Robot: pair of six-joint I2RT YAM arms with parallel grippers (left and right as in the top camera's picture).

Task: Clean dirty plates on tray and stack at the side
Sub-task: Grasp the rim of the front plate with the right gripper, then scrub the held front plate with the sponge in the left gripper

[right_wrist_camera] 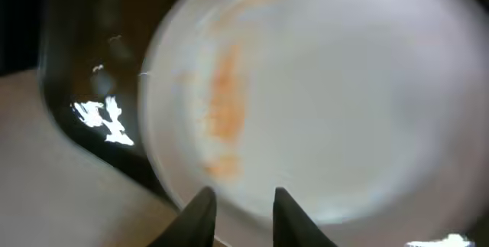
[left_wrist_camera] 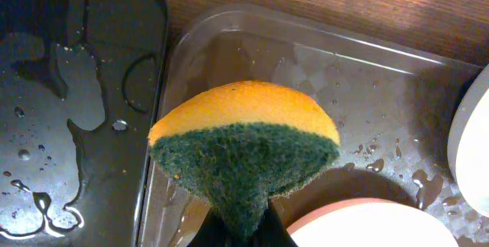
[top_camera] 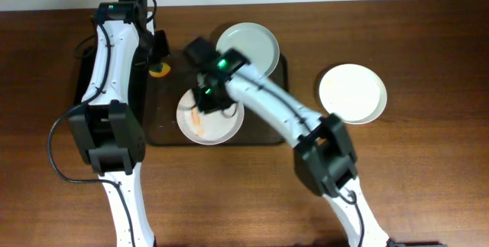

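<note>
A dirty plate [top_camera: 206, 123] with orange streaks lies at the front left of the dark brown tray [top_camera: 263, 136]. A second plate [top_camera: 248, 46] sits at the tray's back. A third plate [top_camera: 352, 92] lies on the table to the right, off the tray. My right gripper [top_camera: 207, 98] hovers over the streaked plate [right_wrist_camera: 328, 102]; its fingers [right_wrist_camera: 239, 201] are open and empty near the orange streaks. My left gripper [left_wrist_camera: 244, 235] is shut on an orange and green sponge [left_wrist_camera: 244, 151], held over the tray's left end [left_wrist_camera: 306, 56]. The sponge also shows in the overhead view [top_camera: 159, 69].
A black bin [top_camera: 80, 71] stands left of the tray, under my left arm; it holds water drops [left_wrist_camera: 69, 86]. In the left wrist view the streaked plate's rim [left_wrist_camera: 374, 228] and another plate's edge [left_wrist_camera: 475, 147] lie near the sponge. Wooden table [top_camera: 428, 178] surrounds everything.
</note>
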